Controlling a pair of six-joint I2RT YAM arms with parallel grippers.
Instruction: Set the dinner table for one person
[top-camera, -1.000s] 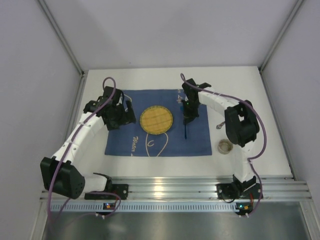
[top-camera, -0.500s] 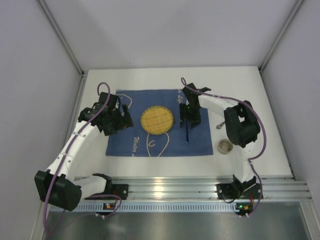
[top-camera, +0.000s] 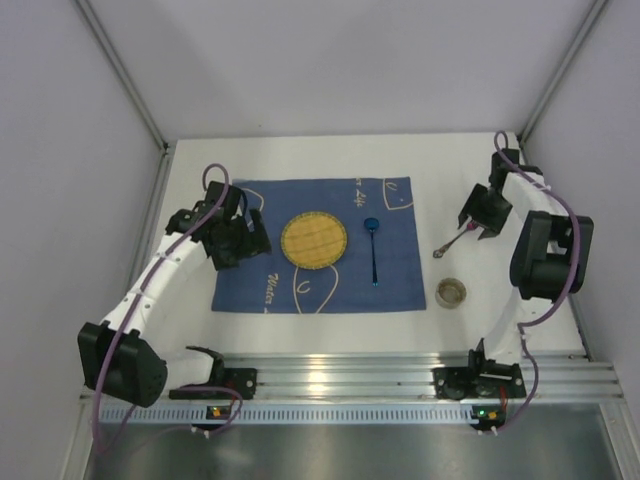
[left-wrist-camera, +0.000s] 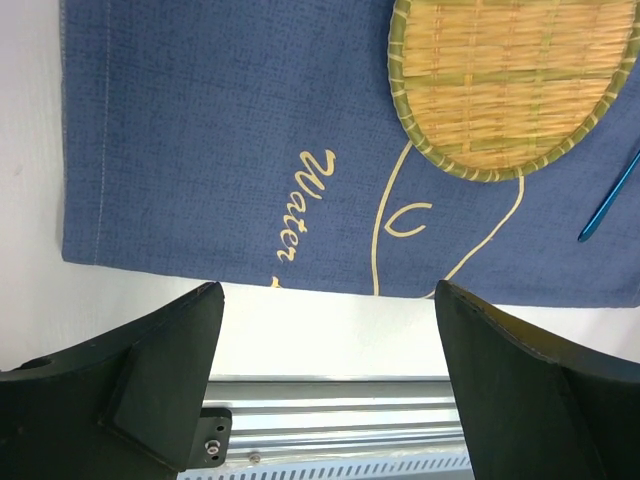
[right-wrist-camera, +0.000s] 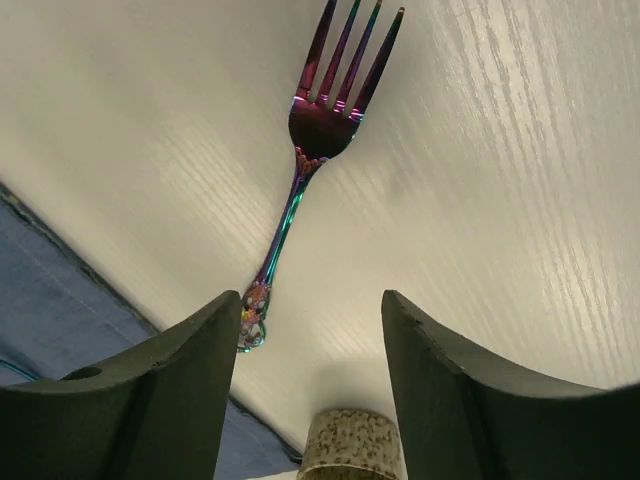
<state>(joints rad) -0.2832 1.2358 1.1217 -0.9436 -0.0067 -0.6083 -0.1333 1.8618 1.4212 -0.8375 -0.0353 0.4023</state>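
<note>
The white dinner table (top-camera: 300, 160) carries a blue cloth mat (top-camera: 250, 275) with a round woven plate (top-camera: 314, 239) at its middle. A blue spoon (top-camera: 372, 252) lies on the mat to the right of the plate. An iridescent fork (top-camera: 452, 241) lies on the bare table right of the mat, and in the right wrist view the fork (right-wrist-camera: 300, 180) shows ahead of my open, empty right gripper (right-wrist-camera: 312, 305). My right gripper (top-camera: 476, 216) hovers just above the fork. My left gripper (top-camera: 240, 238) stands wide open and empty over the mat's left part.
A small speckled cup (top-camera: 451, 292) stands near the mat's front right corner, and this cup (right-wrist-camera: 352, 445) shows just below my right jaws. The aluminium rail (top-camera: 330, 380) runs along the near edge. Grey walls enclose the table on three sides.
My right gripper opened, left the blue spoon on the mat and swung right to above the fork. The left arm shifted slightly, its gripper still open.
</note>
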